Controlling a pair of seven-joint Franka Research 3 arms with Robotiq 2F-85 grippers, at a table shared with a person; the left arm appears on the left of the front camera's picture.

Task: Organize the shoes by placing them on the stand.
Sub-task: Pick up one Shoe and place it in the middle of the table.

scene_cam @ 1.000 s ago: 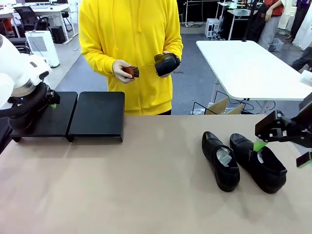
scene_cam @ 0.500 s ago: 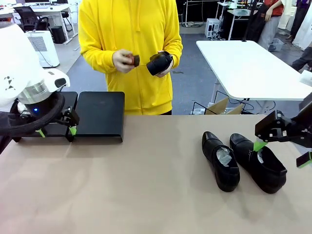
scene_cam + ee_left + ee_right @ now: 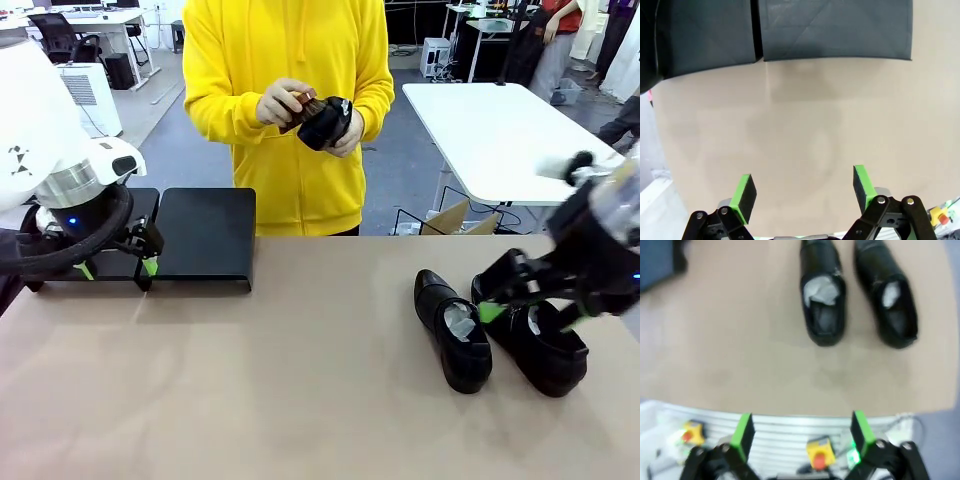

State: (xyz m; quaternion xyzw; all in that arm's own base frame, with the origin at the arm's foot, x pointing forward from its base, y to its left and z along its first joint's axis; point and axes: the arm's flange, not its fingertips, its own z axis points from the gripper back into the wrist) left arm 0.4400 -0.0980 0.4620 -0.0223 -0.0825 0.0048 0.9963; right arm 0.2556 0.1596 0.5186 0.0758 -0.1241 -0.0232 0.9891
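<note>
Am swinging right gripper (image 3: 530, 316) in from side, now hovering over pair of shoes (image 3: 456, 335) on worktop (image 3: 300, 390), fingers spread, holding nothing. Left gripper (image 3: 117, 268) waiting, fingers spread, at front edge of stand (image 3: 205, 235). Person's hands (image 3: 285, 102) brushing third shoe (image 3: 325, 122). Am judging first pickup is starting.

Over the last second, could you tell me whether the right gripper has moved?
Yes. In the front view the right gripper has shifted left: both pads now overlap the right-hand shoe, which has not moved.
</note>
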